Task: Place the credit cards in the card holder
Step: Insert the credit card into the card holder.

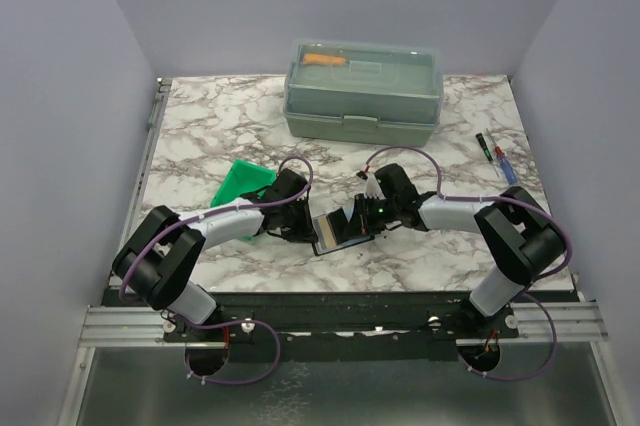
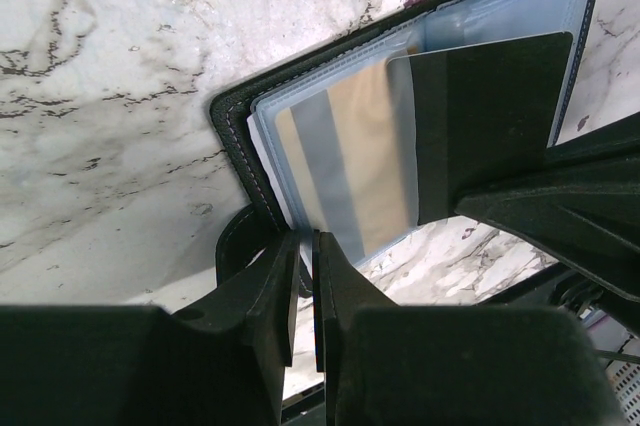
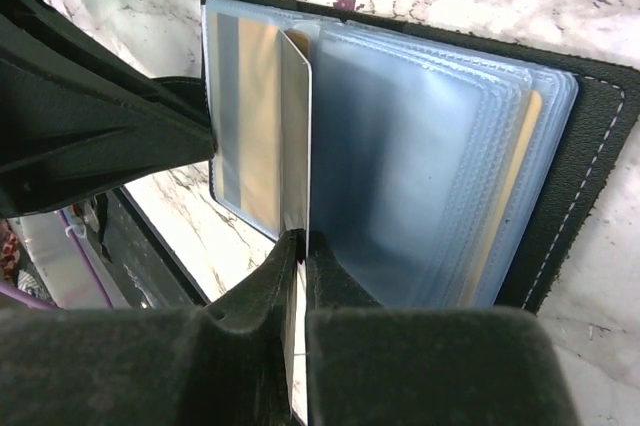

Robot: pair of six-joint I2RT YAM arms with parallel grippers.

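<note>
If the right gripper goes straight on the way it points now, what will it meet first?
Most likely the open black folding card holder: the right gripper, shut on a thin grey card, points at its clear plastic pockets. Depth is unclear.

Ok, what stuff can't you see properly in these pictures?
- Top view: the left gripper and right gripper cover most of the card holder; what's inside is too small to tell.
- Right wrist view: the held credit card shows edge-on, face hidden.
- Left wrist view: that card looks dark, print unreadable; the right gripper's fingers cover its corner.
- Top view: the toolbox lid is cloudy, contents unclear.
- Top view: the left arm overlaps the green bin.
</note>
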